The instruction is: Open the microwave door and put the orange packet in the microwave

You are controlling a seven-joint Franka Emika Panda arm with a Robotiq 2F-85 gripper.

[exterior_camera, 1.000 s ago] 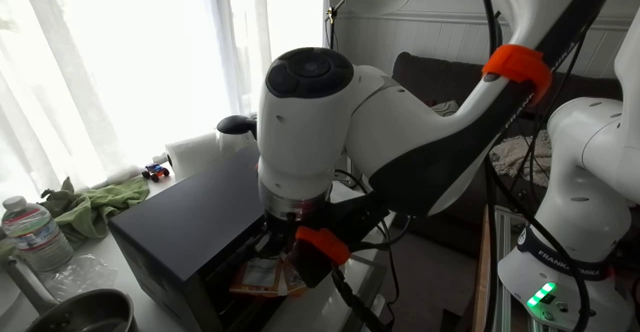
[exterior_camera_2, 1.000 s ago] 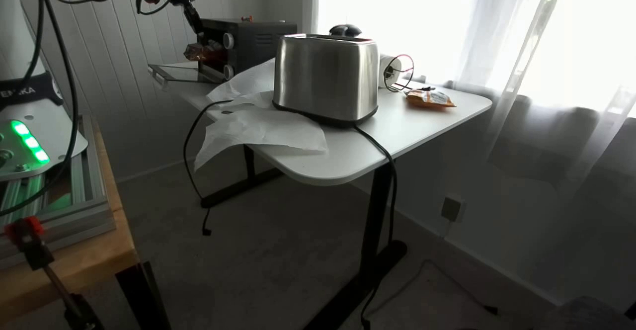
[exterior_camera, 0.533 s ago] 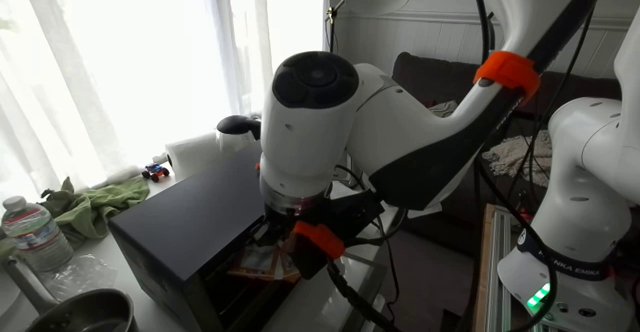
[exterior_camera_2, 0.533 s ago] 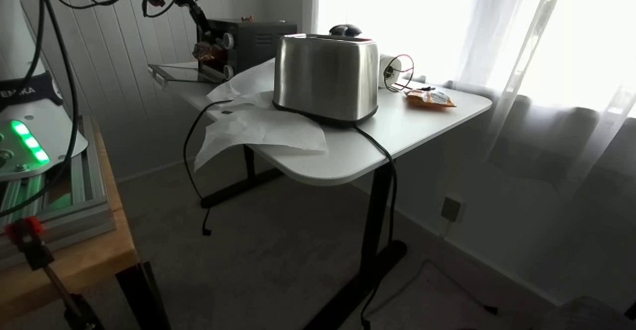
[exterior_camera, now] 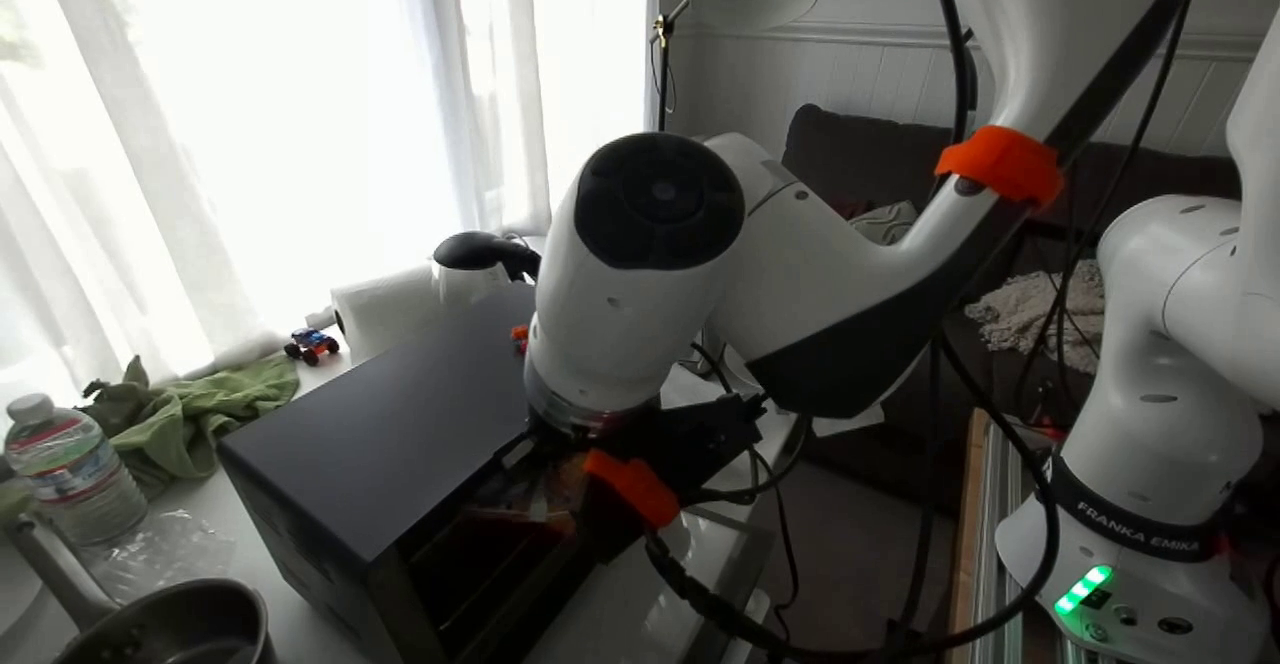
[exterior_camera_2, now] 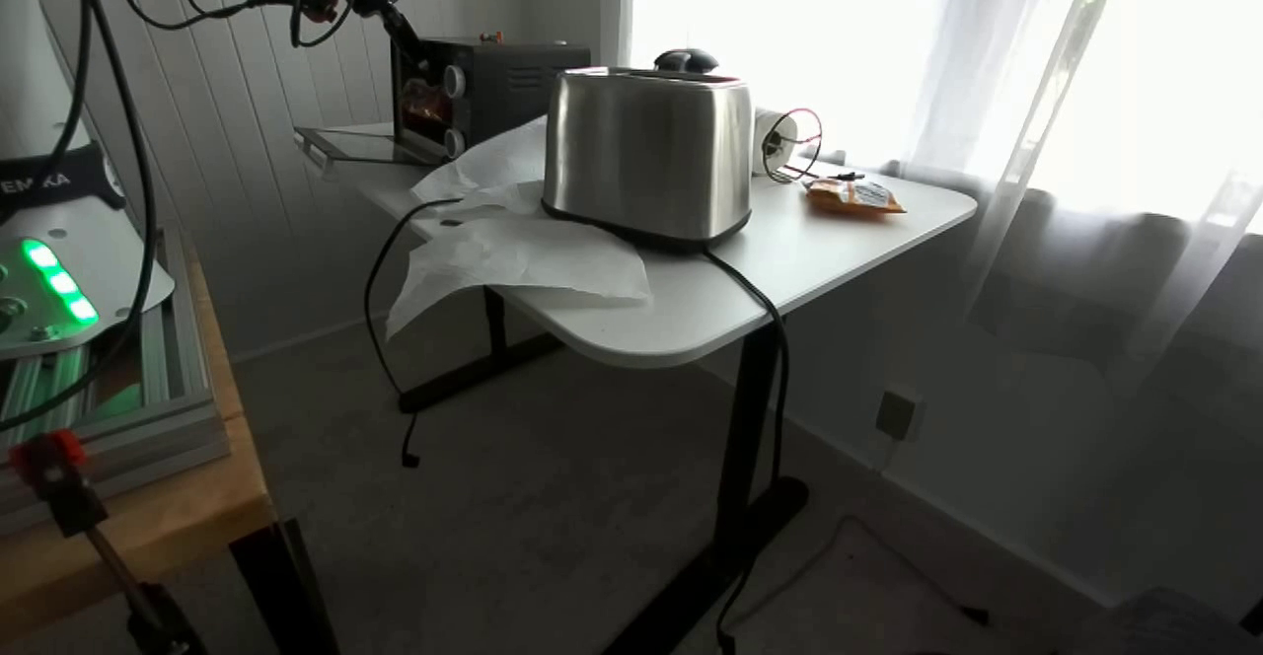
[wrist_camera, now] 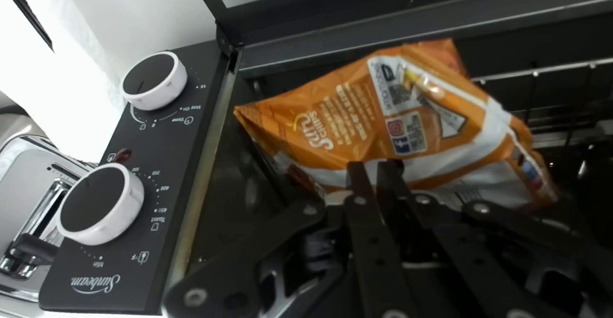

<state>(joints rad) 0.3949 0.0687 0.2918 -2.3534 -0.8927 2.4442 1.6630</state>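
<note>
The black microwave (exterior_camera: 390, 424) stands on the white table and also shows in an exterior view (exterior_camera_2: 523, 83) behind the toaster. Its door (exterior_camera_2: 360, 145) is folded down flat, with the glass showing. The orange packet (wrist_camera: 335, 112) is at the microwave's opening, mostly inside the dark cavity, and shows dimly in an exterior view (exterior_camera_2: 426, 103). My gripper (wrist_camera: 368, 167) is at the opening, angled down into it. Its fingers are nearly together on the packet's near side and the packet lies loose beyond the tips. In an exterior view the gripper (exterior_camera_2: 426, 65) is dark.
A steel toaster (exterior_camera_2: 646, 157) and crumpled white paper (exterior_camera_2: 523, 255) stand beside the microwave. Another orange packet (exterior_camera_2: 854, 196) lies at the table's far end. A pot (exterior_camera: 165, 624), a bottle (exterior_camera: 75, 464) and a green cloth (exterior_camera: 200, 409) are on the other side. Control knobs (wrist_camera: 98, 203) are on one side of the opening.
My gripper has carried the orange packet from in front of the opening into the microwave, moving inward and tilting. The door and table objects have not moved.
</note>
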